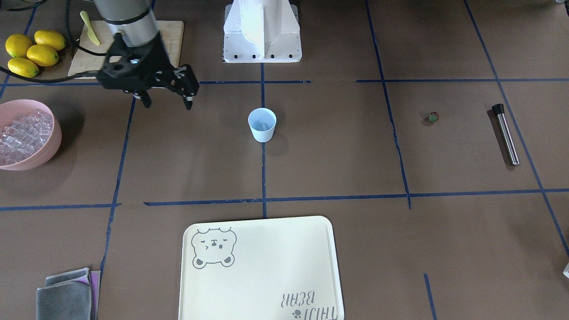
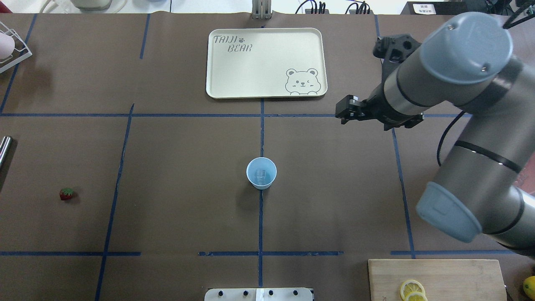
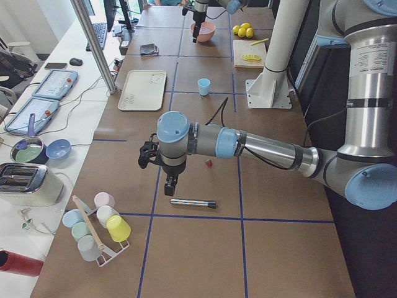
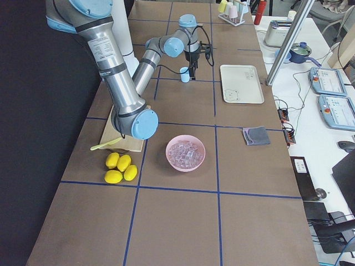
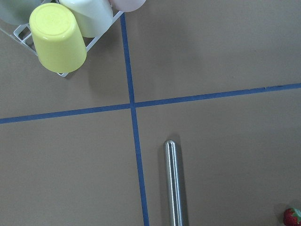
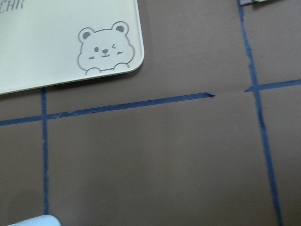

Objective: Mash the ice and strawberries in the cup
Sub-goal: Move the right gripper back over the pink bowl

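Observation:
The light-blue cup (image 1: 262, 125) (image 2: 261, 172) stands upright at the table's middle with a piece of clear ice (image 2: 261, 175) inside. More ice (image 1: 21, 133) fills a pink bowl (image 1: 53, 142). One strawberry (image 1: 433, 117) (image 2: 66, 193) (image 5: 291, 217) lies alone on the table. My right gripper (image 1: 167, 106) (image 2: 339, 113) hangs open and empty between the bowl and the cup. My left gripper (image 3: 169, 188) hovers over a steel muddler (image 3: 193, 202) (image 5: 173, 183) near the strawberry. That gripper is open.
A cream bear tray (image 2: 217, 62) lies beyond the cup. Lemons (image 1: 33, 52), a wooden board (image 1: 171, 33) with a yellow knife (image 1: 90, 27), and grey cloths (image 1: 66, 295) sit on my right side. A rack of upturned cups (image 5: 59, 42) stands past the muddler.

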